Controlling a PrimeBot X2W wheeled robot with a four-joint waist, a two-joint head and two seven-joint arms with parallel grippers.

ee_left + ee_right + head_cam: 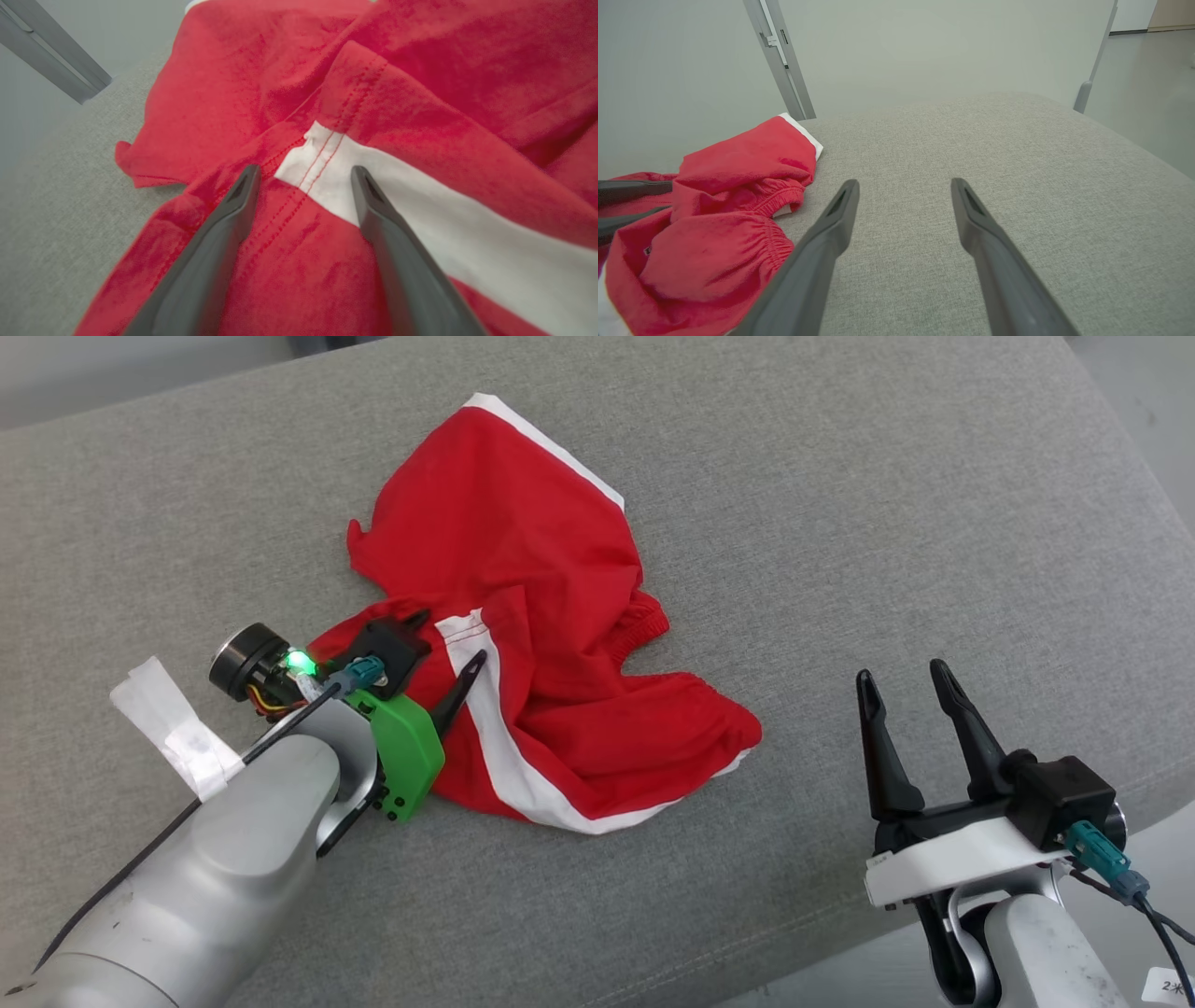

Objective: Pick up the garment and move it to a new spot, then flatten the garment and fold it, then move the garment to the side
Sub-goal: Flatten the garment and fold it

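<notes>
Red shorts (523,579) with white stripes lie crumpled near the middle of a grey fabric tabletop (840,504), a little toward its left edge. The left gripper (451,635) is at the shorts' near-left part, jaws open astride a stitched stripe end. The right gripper (902,672) hovers by the near right edge, jaws open and empty, apart from the shorts.

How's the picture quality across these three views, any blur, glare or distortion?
Head view: sharp, soft even light, faint shadow under the garment, a green light blooms. Left wrist view: garment close up looks soft and grainy, jaws blurred near the bottom edge. Right wrist view: no glare, posts splay, likely wide-angle distortion.
</notes>
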